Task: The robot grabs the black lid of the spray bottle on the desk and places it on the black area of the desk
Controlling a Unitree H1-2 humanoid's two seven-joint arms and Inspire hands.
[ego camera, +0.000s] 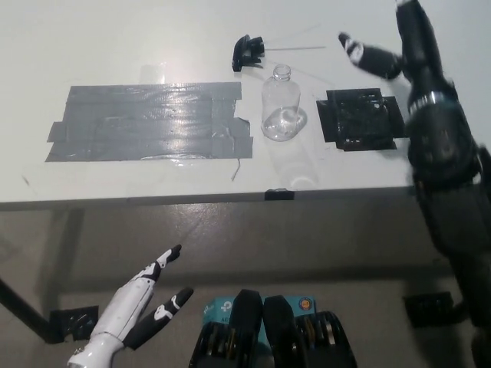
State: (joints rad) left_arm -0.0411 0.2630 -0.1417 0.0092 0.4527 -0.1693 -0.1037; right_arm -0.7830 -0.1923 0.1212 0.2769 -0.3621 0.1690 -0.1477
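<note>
The white left robot hand (134, 318) rests low at the near left, below the surface (115, 31) edge, fingers spread and empty. On the white surface a broad grey tape patch (146, 123) lies left. Beyond the clear bottle (282, 107) the black lid (247, 52) lies on its side, its thin tube running rightward toward the black right robot hand (391, 54). That hand is open, holding nothing, hovering right of the lid and clearly the nearer one. The black area (360, 119) sits near below it, with free room around
</note>
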